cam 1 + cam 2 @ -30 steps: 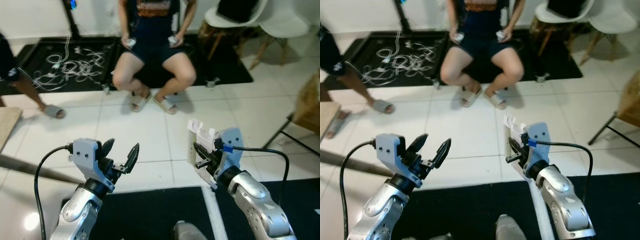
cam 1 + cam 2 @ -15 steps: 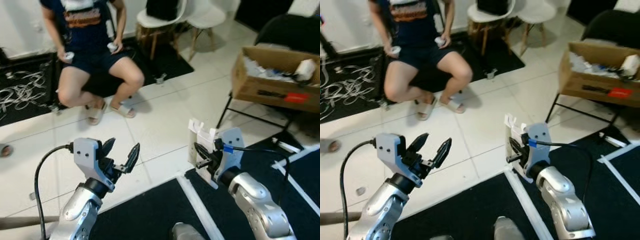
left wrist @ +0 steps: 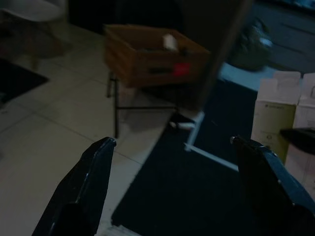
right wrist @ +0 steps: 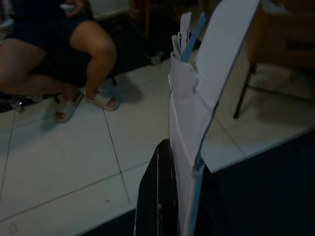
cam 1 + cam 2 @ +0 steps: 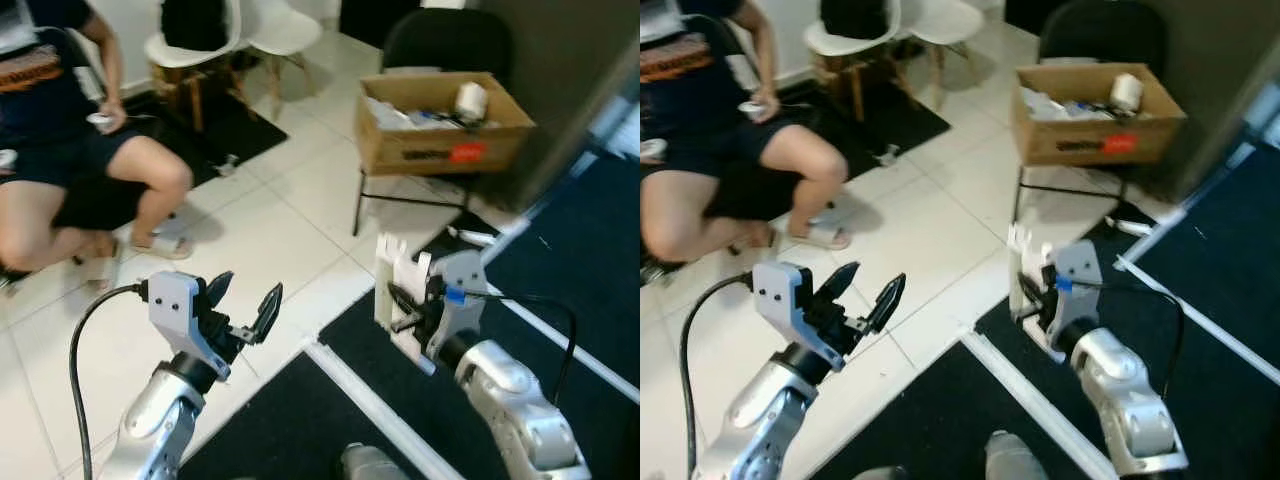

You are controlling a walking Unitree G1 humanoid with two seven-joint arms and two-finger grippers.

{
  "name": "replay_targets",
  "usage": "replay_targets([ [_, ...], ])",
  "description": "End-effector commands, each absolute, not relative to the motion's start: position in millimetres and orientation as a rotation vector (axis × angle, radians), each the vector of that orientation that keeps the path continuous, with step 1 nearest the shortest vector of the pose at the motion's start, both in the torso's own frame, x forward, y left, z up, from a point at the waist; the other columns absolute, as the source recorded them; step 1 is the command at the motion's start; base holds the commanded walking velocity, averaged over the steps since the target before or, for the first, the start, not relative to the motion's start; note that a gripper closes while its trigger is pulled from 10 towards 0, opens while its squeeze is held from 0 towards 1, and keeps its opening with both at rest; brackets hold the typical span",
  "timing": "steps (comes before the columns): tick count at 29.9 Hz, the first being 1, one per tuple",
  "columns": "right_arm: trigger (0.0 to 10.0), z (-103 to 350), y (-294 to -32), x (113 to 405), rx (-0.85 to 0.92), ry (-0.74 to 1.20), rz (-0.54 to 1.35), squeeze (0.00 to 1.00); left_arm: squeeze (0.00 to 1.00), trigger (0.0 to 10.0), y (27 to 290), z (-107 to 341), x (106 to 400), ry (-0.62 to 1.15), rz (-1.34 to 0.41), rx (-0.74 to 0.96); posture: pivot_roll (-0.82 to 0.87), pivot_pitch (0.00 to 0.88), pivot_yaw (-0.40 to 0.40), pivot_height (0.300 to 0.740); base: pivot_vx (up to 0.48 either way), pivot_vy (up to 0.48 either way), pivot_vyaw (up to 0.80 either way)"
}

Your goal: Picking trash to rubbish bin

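Meanwhile, the right gripper [image 5: 402, 312] clamped a flattened white carton [image 5: 398, 294]; the left gripper [image 5: 243, 305] hovered, fingers spread apart.

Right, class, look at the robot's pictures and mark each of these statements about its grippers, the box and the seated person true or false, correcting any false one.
1. The right gripper is clamped on a piece of white card. True.
2. The left gripper holds a bottle. False: its fingers are spread apart with nothing between them.
3. The cardboard box lies flat on the floor. False: it rests on a black frame stand above the tiles.
4. A person sits to the robot's left, wearing sandals. True.
5. The cardboard box is empty. False: it holds a white roll and other bits.
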State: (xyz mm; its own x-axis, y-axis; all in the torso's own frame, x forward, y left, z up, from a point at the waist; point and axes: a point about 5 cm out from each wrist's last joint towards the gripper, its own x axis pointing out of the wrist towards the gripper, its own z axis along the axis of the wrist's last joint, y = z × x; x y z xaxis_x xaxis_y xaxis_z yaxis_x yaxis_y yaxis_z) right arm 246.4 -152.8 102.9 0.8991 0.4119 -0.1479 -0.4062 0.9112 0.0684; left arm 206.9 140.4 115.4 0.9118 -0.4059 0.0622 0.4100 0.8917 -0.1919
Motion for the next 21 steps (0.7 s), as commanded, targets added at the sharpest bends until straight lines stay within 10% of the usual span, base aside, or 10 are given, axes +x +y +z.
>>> replay_targets([
  [1,10.0,100.3,-155.7,246.1,0.032,0.173,0.414,0.00,0.00,10.0,138.0,112.6,206.6,0.000,-0.440,-0.176,-0.12,0.055,0.038,0.740,0.000,0.000,-0.80],
  [21,10.0,101.3,-156.2,247.5,0.041,0.162,0.412,0.00,0.00,10.0,136.6,112.0,207.4,0.001,-0.434,-0.143,-0.11,0.057,0.041,0.740,0.000,0.000,-0.60],
])
